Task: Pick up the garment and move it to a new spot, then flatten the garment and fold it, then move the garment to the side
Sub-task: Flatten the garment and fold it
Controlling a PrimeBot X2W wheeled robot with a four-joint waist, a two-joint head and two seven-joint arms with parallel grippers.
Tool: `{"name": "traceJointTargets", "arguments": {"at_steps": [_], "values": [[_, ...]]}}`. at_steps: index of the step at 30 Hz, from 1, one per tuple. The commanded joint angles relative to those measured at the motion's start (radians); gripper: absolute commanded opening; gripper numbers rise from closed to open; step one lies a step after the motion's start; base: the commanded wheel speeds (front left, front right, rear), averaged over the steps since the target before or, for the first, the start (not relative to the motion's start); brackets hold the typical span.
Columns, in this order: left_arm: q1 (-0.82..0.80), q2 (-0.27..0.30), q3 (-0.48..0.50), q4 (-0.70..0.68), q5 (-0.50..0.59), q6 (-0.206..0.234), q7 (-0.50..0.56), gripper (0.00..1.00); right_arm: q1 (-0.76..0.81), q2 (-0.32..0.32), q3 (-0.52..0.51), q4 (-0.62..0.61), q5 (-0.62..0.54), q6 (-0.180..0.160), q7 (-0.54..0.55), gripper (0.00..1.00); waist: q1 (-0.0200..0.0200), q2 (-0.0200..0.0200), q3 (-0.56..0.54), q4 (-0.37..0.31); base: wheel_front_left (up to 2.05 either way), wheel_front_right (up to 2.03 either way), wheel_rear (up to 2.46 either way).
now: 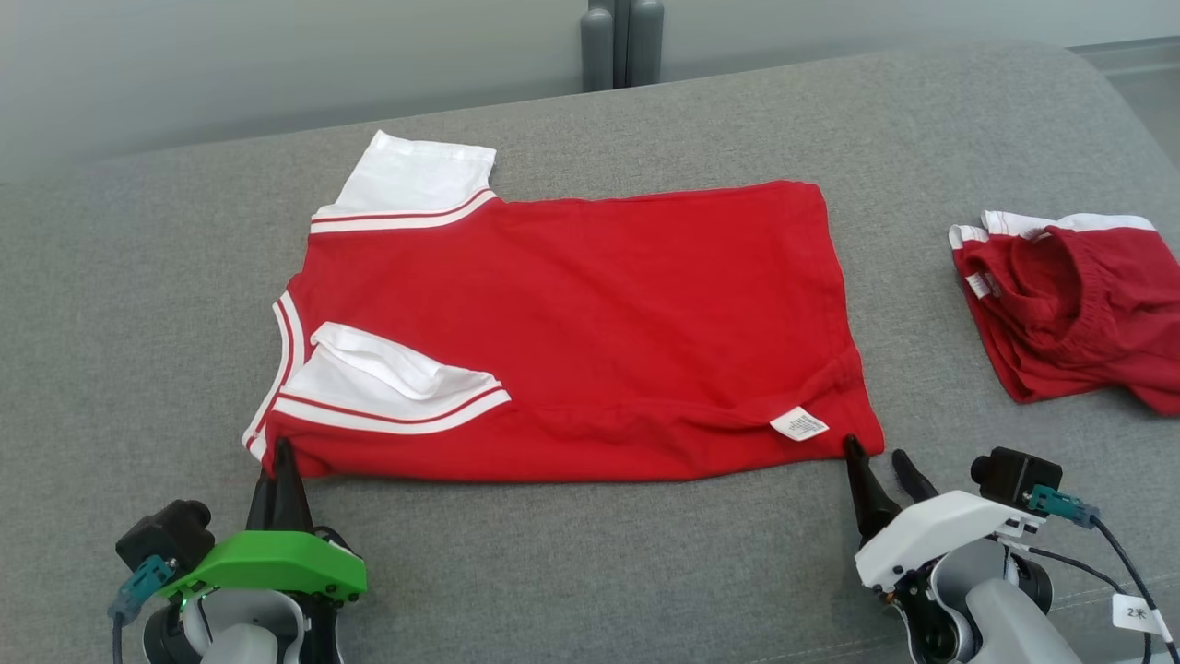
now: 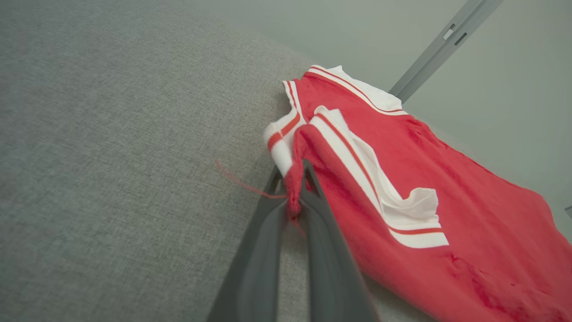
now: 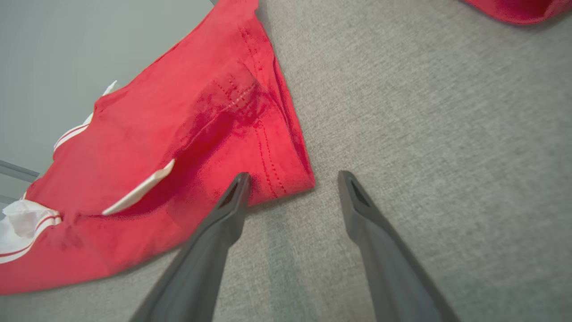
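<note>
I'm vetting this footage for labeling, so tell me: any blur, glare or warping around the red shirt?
Head view: soft even light, no glare, shirt crisp, faint shadow under its near edge. Left wrist view: left gripper blurred close to the lens, pinched shirt corner sharper, couch edge looks bowed. Right wrist view: hem stitching sharp, right gripper soft toward the bottom.

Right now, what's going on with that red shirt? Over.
Left fingers shut on shirt, shoulder corner. Right fingers open at hem corner. Other red garment apart, right.

Open grey surface [image 1: 138, 304] left of shirt [image 1: 590, 314], crumpled red garment [image 1: 1079, 314] occupying right
</note>
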State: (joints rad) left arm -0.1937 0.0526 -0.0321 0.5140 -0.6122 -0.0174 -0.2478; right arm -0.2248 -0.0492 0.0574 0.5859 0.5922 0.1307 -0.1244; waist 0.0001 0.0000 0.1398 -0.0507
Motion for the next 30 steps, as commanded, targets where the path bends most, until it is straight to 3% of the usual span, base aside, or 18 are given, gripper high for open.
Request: {"name": "traceJointTargets", "arguments": {"at_steps": [1,6,7,8,9,10,15,20,30], "values": [[0.009,0.004,-0.006,-0.011,0.007,0.007,0.0,0.0,-0.038,-0.003,0.01,0.06,0.006,0.0,0.008,1.0,-0.0001,0.0,0.002,0.005,0.0,0.0,0.0],[0.013,0.004,-0.017,-0.016,0.004,0.013,0.002,0.0,-0.098,-0.002,0.049,0.167,0.032,0.0,0.006,1.0,-0.0001,0.0,-0.001,0.012,0.0,0.0,0.0],[0.015,0.004,-0.018,-0.016,0.003,0.014,0.001,0.0,-0.108,-0.002,0.057,0.182,0.042,0.0,0.004,0.85,-0.0001,0.0,-0.002,0.012,0.0,0.0,0.0],[0.017,0.004,-0.019,-0.017,0.002,0.014,0.001,0.0,-0.117,-0.002,0.065,0.199,0.049,0.0,-0.002,0.49,-0.0001,0.0,-0.004,0.012,0.0,0.0,0.0],[0.019,0.004,-0.02,-0.017,0.001,0.015,0.001,0.0,-0.126,-0.001,0.071,0.214,0.054,0.0,-0.006,0.31,-0.0001,0.0,-0.006,0.012,0.0,0.0,0.0],[0.021,0.004,-0.023,-0.018,0.002,0.015,0.001,0.0,-0.143,-0.001,0.082,0.242,0.056,0.0,-0.022,0.0,-0.0001,0.0,-0.01,0.012,0.0,0.0,0.0],[0.027,0.009,-0.028,-0.041,0.012,0.012,-0.004,0.0,-0.17,-0.005,0.086,0.251,0.063,0.0,-0.073,0.0,-0.0001,0.0,-0.021,0.014,0.0,0.0,0.0],[0.055,0.014,-0.028,-0.09,0.014,0.01,-0.009,0.0,-0.14,-0.006,0.064,0.182,0.079,0.0,-0.093,0.0,-0.0001,0.0,-0.037,0.017,0.0,0.0,0.0],[0.201,0.01,-0.046,-0.21,-0.013,0.035,0.023,0.0,0.025,-0.054,-0.005,-0.009,0.092,0.0,-0.003,0.0,-0.0001,0.0,-0.051,0.035,0.0,0.0,0.0]]}}
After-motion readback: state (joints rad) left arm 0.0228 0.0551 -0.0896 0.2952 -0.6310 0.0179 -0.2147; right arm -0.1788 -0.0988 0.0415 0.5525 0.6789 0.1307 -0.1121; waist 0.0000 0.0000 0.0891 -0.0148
